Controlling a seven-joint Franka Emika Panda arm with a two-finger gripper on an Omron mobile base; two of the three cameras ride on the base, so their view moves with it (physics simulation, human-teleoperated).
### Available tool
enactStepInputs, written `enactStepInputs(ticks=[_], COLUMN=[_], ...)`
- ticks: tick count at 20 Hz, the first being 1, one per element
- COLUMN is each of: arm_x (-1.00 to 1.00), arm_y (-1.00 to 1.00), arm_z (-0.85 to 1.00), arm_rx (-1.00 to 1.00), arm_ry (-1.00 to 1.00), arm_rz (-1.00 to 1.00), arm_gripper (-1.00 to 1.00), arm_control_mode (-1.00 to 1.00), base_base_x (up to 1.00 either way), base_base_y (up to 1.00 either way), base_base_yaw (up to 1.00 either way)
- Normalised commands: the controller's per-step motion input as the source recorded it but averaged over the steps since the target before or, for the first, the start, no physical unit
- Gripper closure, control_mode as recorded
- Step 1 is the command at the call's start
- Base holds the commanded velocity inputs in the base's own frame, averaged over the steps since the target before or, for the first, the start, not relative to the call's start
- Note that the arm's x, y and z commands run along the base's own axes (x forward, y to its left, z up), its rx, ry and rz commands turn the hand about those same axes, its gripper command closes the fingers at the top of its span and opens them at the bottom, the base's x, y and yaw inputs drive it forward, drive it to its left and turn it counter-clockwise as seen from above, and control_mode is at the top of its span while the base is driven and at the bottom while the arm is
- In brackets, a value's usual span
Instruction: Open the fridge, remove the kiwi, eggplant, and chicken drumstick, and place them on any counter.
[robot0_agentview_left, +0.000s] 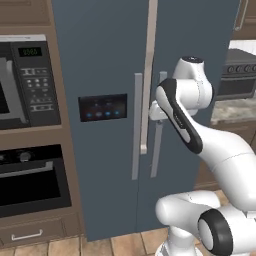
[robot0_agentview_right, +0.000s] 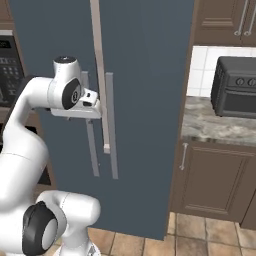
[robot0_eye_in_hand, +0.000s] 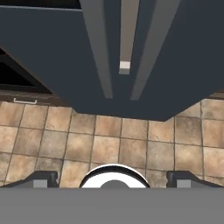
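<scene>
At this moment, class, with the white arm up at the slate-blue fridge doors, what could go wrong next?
1. The open hand sits between two close grey vertical handles; it might close on the wrong one.
2. The slate-blue fridge looks shut; a swinging door could hit the arm, which stands close in front.

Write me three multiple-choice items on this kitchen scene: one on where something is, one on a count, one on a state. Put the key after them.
1. The black countertop oven stands:
A. on the floor
B. on the counter right of the fridge
C. on top of the fridge

2. Long grey vertical handles on the fridge front:
A. one
B. two
C. four

3. The gripper is:
A. open, holding nothing
B. shut on a handle
C. shut on a kiwi

Key: 1 B, the right base view shows it on the stone worktop. 2 B, a pair flanks the door seam. 3 A, the hand view shows the fingertips wide apart over floor tiles.
</scene>
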Motion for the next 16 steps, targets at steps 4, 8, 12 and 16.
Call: enactStepInputs(ticks=[4,8,12,16], arm_x=[0.00,-0.01,-0.04,-0.27], arm_y=[0.00,0.13,0.00,-0.02], arm_z=[0.00,-0.08,0.00,-0.04], arm_rx=[0.00,0.00,0.00,0.06], arm_ry=[0.00,0.00,0.00,-0.11], arm_rz=[0.00,-0.04,0.00,0.00], arm_gripper=[-1.00,-1.00,-1.00,-1.00], arm_control_mode=[1.00,-1.00,-1.00,-1.00], base_base_x=[-0.04,-0.02,0.00,0.00], base_base_y=[0.37,0.20,0.00,0.00], base_base_yaw=[-0.11,-0.06,0.00,0.00])
